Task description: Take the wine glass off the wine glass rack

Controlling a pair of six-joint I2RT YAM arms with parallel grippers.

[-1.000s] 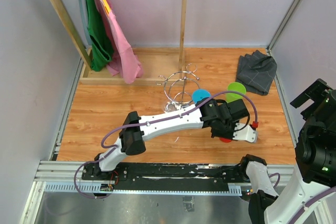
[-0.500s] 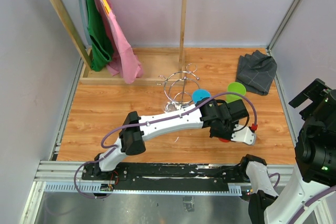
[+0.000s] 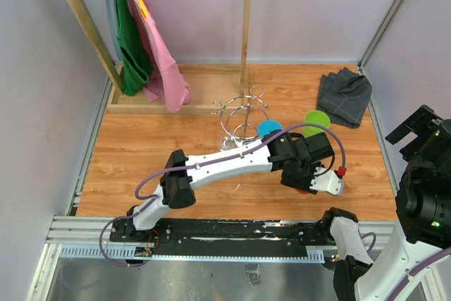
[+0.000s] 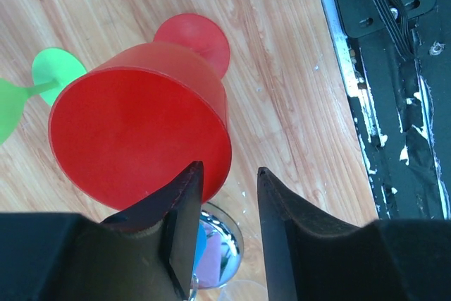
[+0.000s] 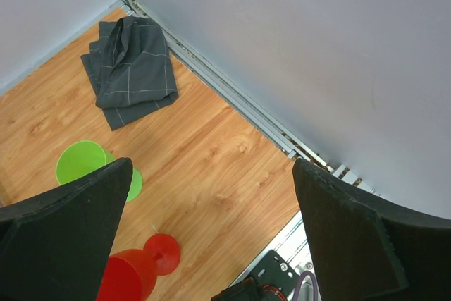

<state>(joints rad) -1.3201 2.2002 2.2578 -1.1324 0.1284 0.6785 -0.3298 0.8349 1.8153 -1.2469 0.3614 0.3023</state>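
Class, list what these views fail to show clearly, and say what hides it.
Red glass: top view, almost all under the left gripper.
Green glass: left wrist view, bowl cut by the left edge.
Wine glass rack: top view, wires too fine to tell whether anything hangs there.

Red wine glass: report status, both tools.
Left tool open, straddling red wine glass rim, gap showing. Right tool open, high, clear. Glass off rack, upright. Green glass beside, apart.
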